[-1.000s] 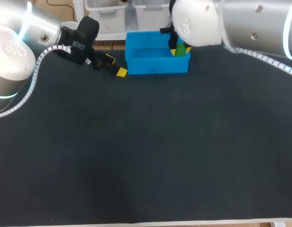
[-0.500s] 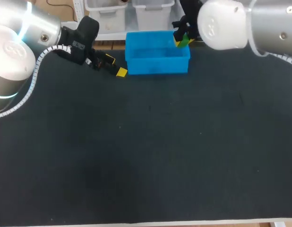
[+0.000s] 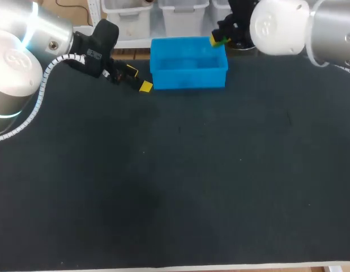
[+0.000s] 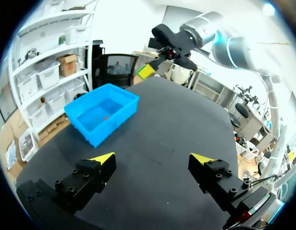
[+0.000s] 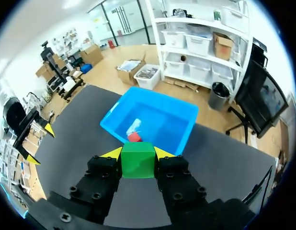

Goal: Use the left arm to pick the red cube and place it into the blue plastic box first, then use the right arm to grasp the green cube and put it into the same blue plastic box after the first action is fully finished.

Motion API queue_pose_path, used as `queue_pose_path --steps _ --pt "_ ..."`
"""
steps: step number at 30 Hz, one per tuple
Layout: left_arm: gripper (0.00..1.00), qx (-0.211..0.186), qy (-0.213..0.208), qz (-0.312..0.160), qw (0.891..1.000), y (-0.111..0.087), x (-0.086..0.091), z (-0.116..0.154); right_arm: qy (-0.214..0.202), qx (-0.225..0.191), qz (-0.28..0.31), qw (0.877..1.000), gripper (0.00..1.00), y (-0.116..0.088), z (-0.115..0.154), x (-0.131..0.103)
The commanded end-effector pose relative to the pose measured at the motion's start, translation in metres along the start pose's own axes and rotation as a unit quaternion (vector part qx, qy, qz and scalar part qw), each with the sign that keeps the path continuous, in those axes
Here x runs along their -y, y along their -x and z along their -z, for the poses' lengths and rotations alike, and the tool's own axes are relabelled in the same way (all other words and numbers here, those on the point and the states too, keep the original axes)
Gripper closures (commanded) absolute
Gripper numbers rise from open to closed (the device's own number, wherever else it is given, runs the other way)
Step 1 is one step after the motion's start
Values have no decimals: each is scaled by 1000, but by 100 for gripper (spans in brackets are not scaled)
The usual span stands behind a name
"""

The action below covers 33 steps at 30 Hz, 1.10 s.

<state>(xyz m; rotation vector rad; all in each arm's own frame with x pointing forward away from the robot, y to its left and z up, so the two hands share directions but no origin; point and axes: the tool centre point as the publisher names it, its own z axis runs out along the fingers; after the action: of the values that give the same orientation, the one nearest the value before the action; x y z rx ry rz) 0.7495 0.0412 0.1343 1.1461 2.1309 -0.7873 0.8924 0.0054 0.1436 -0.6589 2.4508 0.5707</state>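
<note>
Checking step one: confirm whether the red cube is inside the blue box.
Yes, the red cube lies on the blue box's floor.

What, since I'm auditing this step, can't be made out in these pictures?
Head view: red cube cannot be made out inside the blue box; too small.
Head view: right gripper partly hidden by the right arm.
Left wrist view: green cube too small to detail.
</note>
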Motion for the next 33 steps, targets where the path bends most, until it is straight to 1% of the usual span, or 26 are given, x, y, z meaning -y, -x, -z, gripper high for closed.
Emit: queue_pose_path --steps 1,6,11,13,18,24,33 --pt "0 2 -1 -2 1000 -1 -1 0 62 3 12 998 100 12 -11 8" --pt "0 2 -1 -2 1000 -1 -1 0 106 10 35 994 100 17 -25 13" --pt "0 2 -1 -2 1000 -1 -1 0 128 5 38 991 100 20 -38 18" --pt "0 2 -1 -2 1000 -1 -1 0 143 7 41 989 100 21 -43 20" --pt "0 2 -1 -2 1000 -1 -1 0 157 0 53 986 100 26 -55 25" --pt "0 2 -1 -2 1000 -1 -1 0 160 -10 59 985 100 34 -69 34" --pt "0 2 -1 -2 1000 -1 -1 0 159 -33 48 986 100 30 -88 45"
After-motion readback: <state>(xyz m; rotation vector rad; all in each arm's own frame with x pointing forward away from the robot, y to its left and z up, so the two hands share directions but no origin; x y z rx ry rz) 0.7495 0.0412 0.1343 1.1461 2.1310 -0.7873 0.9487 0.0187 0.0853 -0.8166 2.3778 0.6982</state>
